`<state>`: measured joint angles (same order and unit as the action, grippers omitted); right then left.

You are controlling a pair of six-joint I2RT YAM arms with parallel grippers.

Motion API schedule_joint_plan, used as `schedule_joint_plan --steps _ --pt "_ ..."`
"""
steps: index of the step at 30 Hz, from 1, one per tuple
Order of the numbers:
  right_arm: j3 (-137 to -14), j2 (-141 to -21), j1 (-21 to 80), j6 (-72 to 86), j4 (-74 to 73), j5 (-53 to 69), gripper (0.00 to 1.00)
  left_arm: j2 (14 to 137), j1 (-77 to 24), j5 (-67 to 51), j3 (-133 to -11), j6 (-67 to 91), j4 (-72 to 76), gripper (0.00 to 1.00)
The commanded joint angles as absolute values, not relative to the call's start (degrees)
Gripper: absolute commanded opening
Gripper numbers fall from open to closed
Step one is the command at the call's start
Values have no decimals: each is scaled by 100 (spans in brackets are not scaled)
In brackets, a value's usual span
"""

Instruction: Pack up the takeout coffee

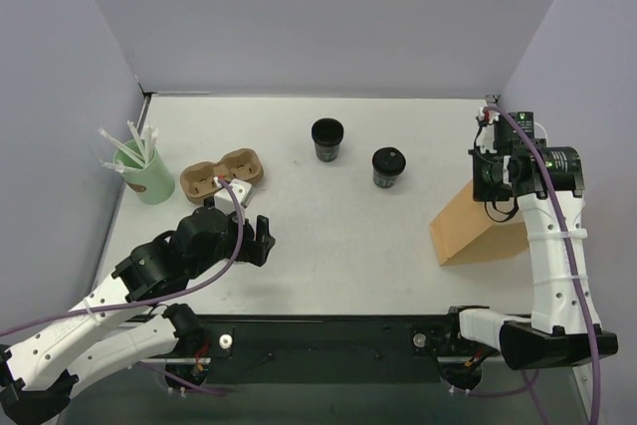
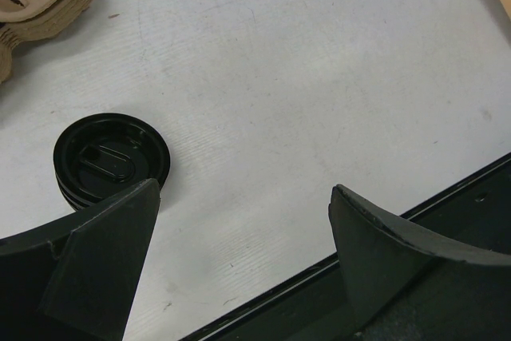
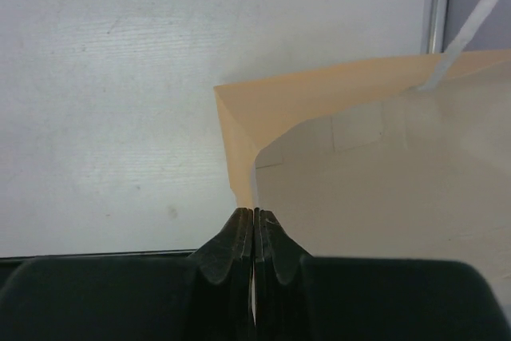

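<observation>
Pinching bag [image 1: 476,231] rim with shut right hand [image 3: 254,223], far right; left hand [image 1: 262,238] wide, empty, lower left. Could tear or topple bag if tugged hard.

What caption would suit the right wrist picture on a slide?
Right claw pinched shut on the rim of the open brown paper bag, above the white table.

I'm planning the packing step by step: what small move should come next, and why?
Probably bring the brown bag left to the middle of the table: the right pincer is shut on its rim, while the left pincer is open and empty.
</observation>
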<state>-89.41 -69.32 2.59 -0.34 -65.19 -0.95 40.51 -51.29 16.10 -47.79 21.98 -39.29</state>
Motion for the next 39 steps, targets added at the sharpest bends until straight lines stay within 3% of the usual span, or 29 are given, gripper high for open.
schedule_joint_plan --steps 1,4,14,23,39 --pt "-9114 -6557 228 465 -7198 700 0 3990 -5150 1670 -4869 2180 -3832 97" --pt "-9001 -6373 351 922 -7129 1552 0 3946 -5150 1792 -4878 2197 -3876 97" --pt "-8315 -6231 2556 3470 -6091 529 0 3832 -5150 2223 -4904 2276 -4008 97" --pt "-8893 -7574 4550 4895 -5476 -764 0 3420 -5124 3084 -4975 2619 -4306 97" --pt "-9738 -8613 5212 5686 -4606 -1222 0 2593 -5124 3762 -4887 2909 -4474 97"
